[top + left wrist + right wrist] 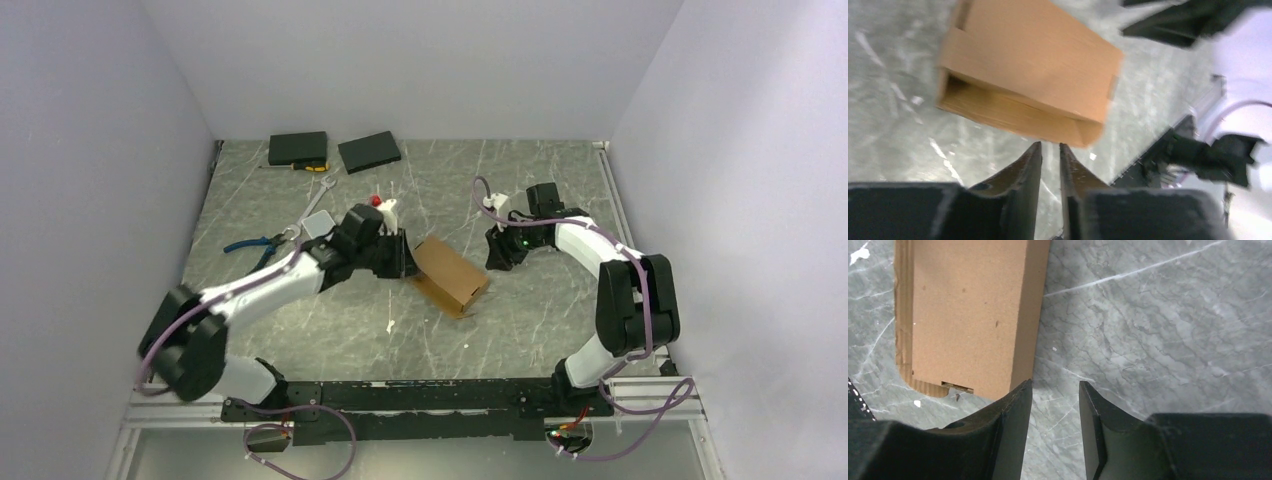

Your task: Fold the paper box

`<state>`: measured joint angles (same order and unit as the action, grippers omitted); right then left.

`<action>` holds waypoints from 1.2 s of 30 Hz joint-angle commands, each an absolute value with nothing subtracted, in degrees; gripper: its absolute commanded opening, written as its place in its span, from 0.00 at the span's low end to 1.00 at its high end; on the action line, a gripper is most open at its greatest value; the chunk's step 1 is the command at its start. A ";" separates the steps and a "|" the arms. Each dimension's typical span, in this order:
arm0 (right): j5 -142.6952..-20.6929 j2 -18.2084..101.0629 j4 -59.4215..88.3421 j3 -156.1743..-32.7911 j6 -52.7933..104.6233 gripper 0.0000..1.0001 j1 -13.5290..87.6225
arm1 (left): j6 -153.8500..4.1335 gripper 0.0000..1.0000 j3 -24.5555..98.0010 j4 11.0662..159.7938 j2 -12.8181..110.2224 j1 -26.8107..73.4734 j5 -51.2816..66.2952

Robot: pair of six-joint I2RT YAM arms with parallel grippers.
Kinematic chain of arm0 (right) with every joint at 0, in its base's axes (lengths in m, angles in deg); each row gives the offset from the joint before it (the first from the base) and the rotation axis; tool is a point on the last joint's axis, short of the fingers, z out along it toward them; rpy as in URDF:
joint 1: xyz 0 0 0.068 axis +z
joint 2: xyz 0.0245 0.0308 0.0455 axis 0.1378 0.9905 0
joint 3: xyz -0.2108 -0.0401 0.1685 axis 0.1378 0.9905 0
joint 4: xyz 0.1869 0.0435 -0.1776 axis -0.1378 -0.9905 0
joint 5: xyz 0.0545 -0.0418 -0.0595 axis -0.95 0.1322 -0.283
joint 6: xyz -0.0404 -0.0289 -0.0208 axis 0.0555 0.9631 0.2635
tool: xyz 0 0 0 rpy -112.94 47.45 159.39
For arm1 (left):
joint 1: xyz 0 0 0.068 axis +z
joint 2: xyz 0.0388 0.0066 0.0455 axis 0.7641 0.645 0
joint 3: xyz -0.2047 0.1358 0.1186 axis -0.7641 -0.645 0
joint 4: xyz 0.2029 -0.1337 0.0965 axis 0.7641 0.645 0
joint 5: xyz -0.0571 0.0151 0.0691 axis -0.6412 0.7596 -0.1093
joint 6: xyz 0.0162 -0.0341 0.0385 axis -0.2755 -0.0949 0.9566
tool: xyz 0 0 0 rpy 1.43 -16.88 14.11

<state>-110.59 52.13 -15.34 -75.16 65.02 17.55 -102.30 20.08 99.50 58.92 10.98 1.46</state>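
Grey marbled worktop [330, 320], walled in white on three sides; two arms mounted at its near edge.

Item 1, paper box [452, 275]: plain brown corrugated cardboard with no markings, folded up into a low rectangular carton. It lies slantwise about mid-worktop, between the two grippers. In the left wrist view the paper box [1033, 75] turns an open end to the camera, and only bare cardboard inner walls show in the hollow. In the right wrist view the paper box [968, 315] shows a flat top panel, a round-cornered flap along one long side, and a small tab slot at the short edge.

Item 2, left gripper [400, 252]: at the box's left end. Left gripper [1050, 146] jaws are parted by a narrow slit with nothing between them, tips just short of the open end's rim.

Item 3, right gripper [497, 250]: just beside the box's right end. Right gripper [1055, 385] jaws stand moderately apart over bare worktop and grasp nothing, one finger near the box's corner.

Item 4, two black slabs [298, 149] [369, 152]: flat, side by side near the far edge, left of centre.

Item 5, blue-handled pliers [255, 245]: near the left edge.
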 commanded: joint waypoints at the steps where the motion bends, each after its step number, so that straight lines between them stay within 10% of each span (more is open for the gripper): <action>1: -116.40 48.58 -16.74 -75.81 70.52 0.45 17.15 | -93.11 0.35 11.64 88.33 46.73 5.93 -6.42; 11: -119.77 46.46 -17.86 -74.19 76.08 0.50 17.15 | -69.69 0.58 -2.09 60.75 51.39 -13.32 13.49; 36: -120.91 48.92 -20.16 -75.53 76.63 0.50 17.15 | -60.38 0.55 10.27 63.01 68.53 -19.33 23.11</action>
